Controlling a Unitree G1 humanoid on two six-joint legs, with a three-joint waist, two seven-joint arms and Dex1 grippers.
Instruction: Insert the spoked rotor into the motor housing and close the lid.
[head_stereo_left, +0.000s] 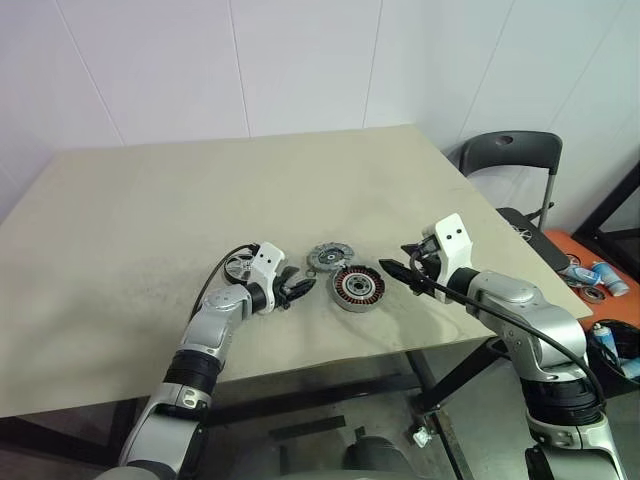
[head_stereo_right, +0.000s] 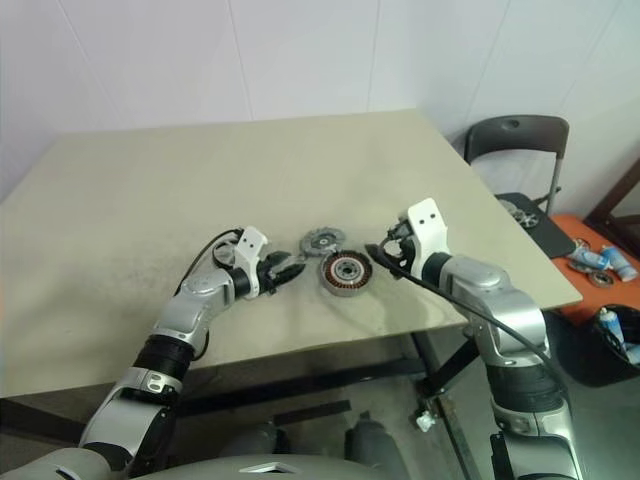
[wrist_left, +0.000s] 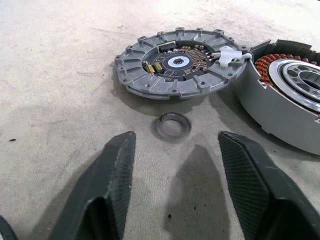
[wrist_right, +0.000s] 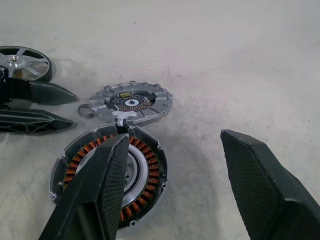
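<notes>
The spoked rotor (head_stereo_left: 238, 267), black-rimmed with silver spokes, lies flat on the table just behind my left wrist. The grey notched lid (head_stereo_left: 330, 257) lies face up beside the motor housing (head_stereo_left: 357, 288), whose copper windings ring a silver centre. A white clip joins lid and housing. My left gripper (head_stereo_left: 303, 289) stands open low over the table, left of the housing, pointing at a small loose metal ring (wrist_left: 172, 125) in front of the lid (wrist_left: 180, 62). My right gripper (head_stereo_left: 396, 268) hovers open to the right of the housing (wrist_right: 110, 175), holding nothing.
The beige table (head_stereo_left: 200, 200) has wide bare room to the back and left. Its front edge runs close below the housing. A black folding chair (head_stereo_left: 512, 160) stands off the table's right side, with an orange surface holding cans and small parts (head_stereo_left: 590, 275) nearer than it.
</notes>
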